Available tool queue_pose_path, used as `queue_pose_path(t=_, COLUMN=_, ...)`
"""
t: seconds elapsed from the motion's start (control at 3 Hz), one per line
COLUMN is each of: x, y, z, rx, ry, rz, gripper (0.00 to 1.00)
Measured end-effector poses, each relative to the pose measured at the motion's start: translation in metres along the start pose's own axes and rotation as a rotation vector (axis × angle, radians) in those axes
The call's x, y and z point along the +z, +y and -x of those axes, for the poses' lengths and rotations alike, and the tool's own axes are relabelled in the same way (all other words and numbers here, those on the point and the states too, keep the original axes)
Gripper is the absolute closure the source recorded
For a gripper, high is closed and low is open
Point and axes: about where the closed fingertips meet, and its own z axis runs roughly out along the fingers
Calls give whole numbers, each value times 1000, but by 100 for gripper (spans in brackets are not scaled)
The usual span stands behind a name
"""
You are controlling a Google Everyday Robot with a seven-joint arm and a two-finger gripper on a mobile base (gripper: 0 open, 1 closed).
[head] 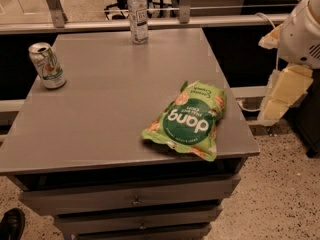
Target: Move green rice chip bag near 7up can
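Camera view, only view: green rice chip bag (189,120) lies flat on the grey table (115,104), label up, print upside down to the camera; its near corner sits just at the table's front right edge. 7up can (46,65) stands upright well apart from the bag, far to the bag's left and a little behind it, by the table's left edge. Clear plastic bottle (137,15) stands upright behind the bag and to its left, at the back edge; not part of the task. Gripper (284,93) hangs off the table, to the right of the bag and apart from it, holding nothing; it is open.

Judgement: step in hand is the approach to the bag; the grasp is not yet made.

Notes for doing it well:
- come in over the bag from its right side; descend on the puffed middle or the crimped seam, where the foil should pinch; the film is likely slippery
- lift clear before moving; dragging risks pushing the bag off the front edge
- carry left across bare table, passing in front of the bottle
- set down just beside the can, not touching; a nudge could tip it
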Motion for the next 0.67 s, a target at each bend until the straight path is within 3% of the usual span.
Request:
queue_pose_path(t=0.33, x=29, y=-20, z=10, rx=32, ry=-70, rz=29, gripper=0)
queue_pose_path(t=0.67, x=79, y=-35, z=18, rx=159, ry=-152, rz=117, gripper=0)
